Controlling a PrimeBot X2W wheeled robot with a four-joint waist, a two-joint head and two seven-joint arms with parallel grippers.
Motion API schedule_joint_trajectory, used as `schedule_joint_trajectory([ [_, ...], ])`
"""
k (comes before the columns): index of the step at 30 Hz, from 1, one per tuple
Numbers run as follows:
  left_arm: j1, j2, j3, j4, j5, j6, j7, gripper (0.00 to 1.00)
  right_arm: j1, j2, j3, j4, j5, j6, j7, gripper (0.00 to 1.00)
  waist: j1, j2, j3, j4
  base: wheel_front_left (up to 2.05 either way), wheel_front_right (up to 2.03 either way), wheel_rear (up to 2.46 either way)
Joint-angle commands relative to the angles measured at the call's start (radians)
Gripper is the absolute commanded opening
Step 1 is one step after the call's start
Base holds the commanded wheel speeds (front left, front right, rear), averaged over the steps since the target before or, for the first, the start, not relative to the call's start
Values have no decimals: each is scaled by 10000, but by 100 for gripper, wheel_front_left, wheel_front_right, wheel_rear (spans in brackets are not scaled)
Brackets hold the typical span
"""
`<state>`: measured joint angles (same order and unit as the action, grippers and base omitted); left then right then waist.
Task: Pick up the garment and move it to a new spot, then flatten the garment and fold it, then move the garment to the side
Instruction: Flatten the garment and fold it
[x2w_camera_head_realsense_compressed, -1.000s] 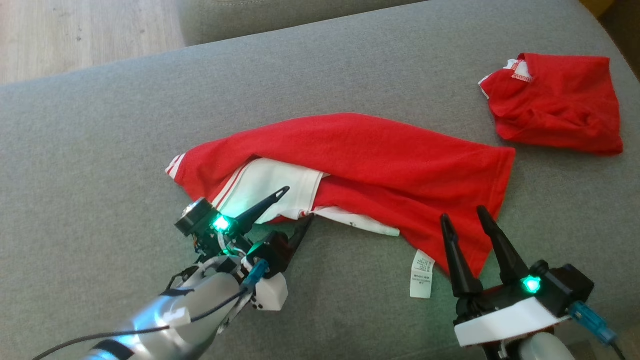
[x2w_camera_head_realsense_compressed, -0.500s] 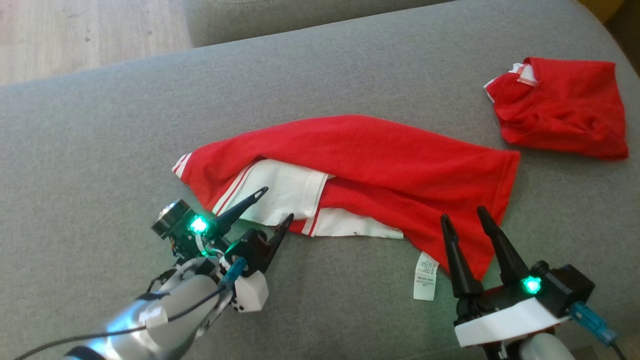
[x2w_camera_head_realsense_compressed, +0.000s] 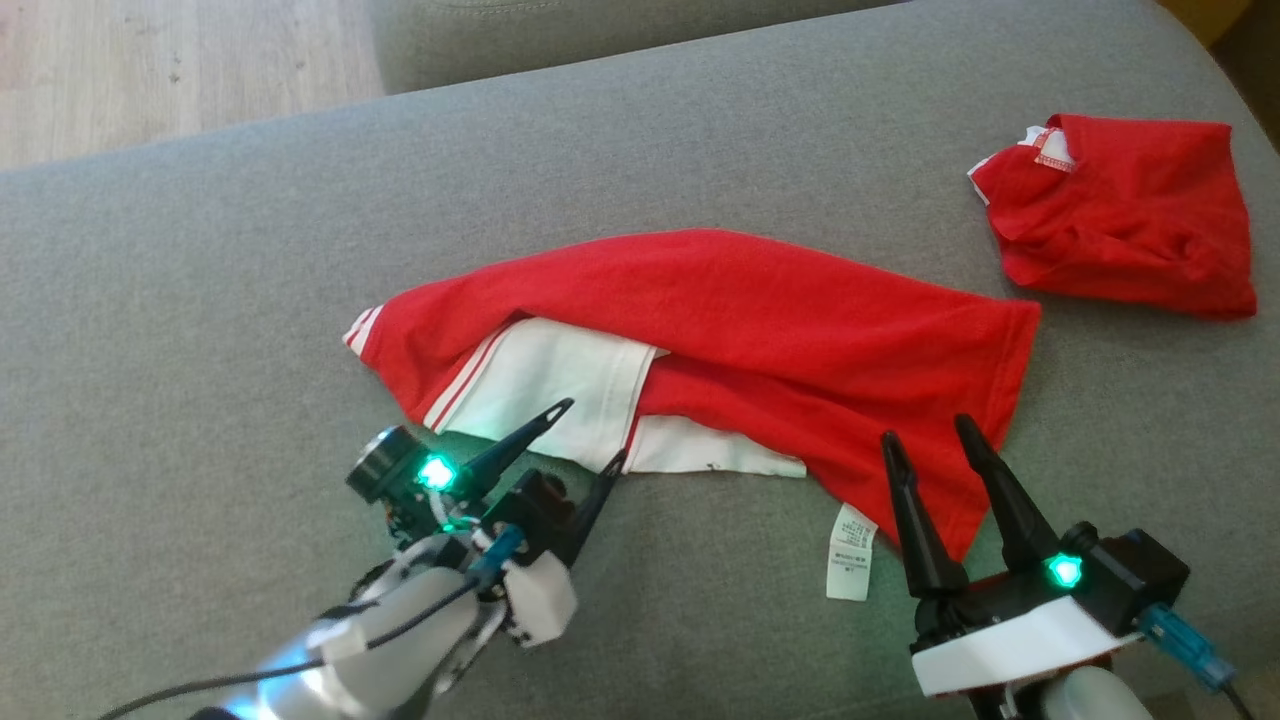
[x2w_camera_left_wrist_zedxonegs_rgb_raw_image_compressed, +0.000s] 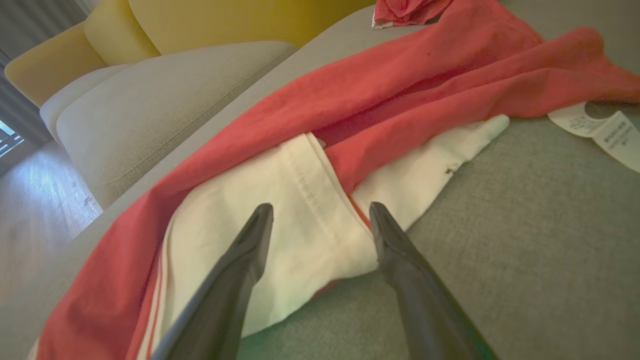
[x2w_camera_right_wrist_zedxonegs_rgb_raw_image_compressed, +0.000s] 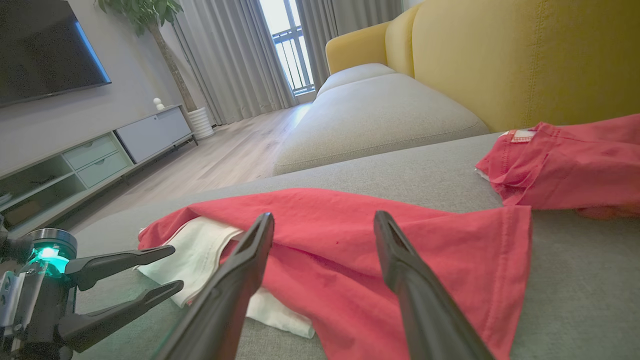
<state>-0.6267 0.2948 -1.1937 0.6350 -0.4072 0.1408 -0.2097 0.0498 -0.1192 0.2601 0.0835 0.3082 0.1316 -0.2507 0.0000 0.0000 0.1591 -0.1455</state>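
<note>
Other red garment (x2w_camera_head_realsense_compressed: 1120, 215): you'll find it crumpled at the cushion's (x2w_camera_head_realsense_compressed: 200, 300) far right corner.
Wood floor (x2w_camera_head_realsense_compressed: 150, 70): beyond its far-left edge.

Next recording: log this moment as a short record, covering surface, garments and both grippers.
surface: grey sofa cushion
target garment: red and white shirt, spread loosely, unfolded, care label at near edge
other garment: red garment, bunched, far right
left gripper: open, tips at shirt's white part, holding nothing
right gripper: open, by shirt's near hem corner, holding nothing

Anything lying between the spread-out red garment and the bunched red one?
No: bare grey cushion separates the spread garment from the bunched garment, clearest in the head view.
</note>
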Motion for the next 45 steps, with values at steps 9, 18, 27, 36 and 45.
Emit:
schedule_joint_trajectory([
  [9,-483,-1091,609,1005,-450,686,816,100,-335,-138,373,-247,107,-9,-111,100,0,0,142,-146,0,0,0],
  [18,-570,-1387,788,1786,-569,1235,632,100,-357,-75,316,-225,131,-9,-111,100,0,0,259,-216,0,0,0],
  [27,-473,-1306,675,1856,-668,1110,638,0,-377,-2,293,-223,125,-9,-111,100,0,0,248,-50,0,0,0],
  [36,-705,-1122,869,1269,-811,977,129,0,-209,-44,169,-96,130,-9,-111,100,0,0,273,-42,0,0,0],
  [45,-1971,121,1285,-478,-783,659,375,0,497,-12,-213,873,-5,-9,-111,100,0,0,304,-119,0,0,0],
])
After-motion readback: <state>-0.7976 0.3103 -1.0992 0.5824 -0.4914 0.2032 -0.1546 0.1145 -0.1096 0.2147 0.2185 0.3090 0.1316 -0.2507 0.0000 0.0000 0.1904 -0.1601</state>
